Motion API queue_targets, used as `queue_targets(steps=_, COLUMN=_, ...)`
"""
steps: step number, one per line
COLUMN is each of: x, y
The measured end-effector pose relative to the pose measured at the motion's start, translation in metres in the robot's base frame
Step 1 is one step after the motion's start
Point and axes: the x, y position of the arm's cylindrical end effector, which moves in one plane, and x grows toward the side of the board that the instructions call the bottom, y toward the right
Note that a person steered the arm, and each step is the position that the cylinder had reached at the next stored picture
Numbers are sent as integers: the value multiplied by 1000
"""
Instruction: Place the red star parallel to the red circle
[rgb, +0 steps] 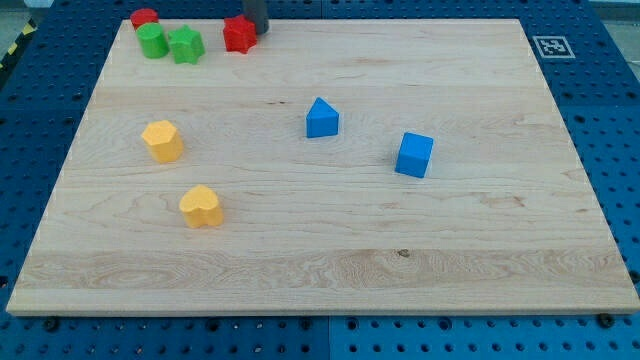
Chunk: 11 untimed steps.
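red star (239, 34) upright, no clear long axis, my tip (257, 30) touching its right

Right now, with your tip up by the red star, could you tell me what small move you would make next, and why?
Probably a short push toward the view's left. My tip sits just right of the red star, while the red circle lies farther left, behind the green blocks.

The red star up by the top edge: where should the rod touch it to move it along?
No gripping here, only pushing. My tip sits at the red star's right side. The red circle lies to the view's left, so pushing that right face leftward seems best.
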Motion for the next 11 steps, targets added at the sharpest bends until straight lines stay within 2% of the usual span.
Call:
queue_targets(steps=2, x=-4, y=-6)
queue_targets(steps=3, x=-10, y=11)
queue_targets(steps=5, x=33, y=7)
queue_targets(steps=8, x=33, y=14)
queue_targets(steps=10, x=55, y=23)
queue_targets(steps=11, x=55, y=0)
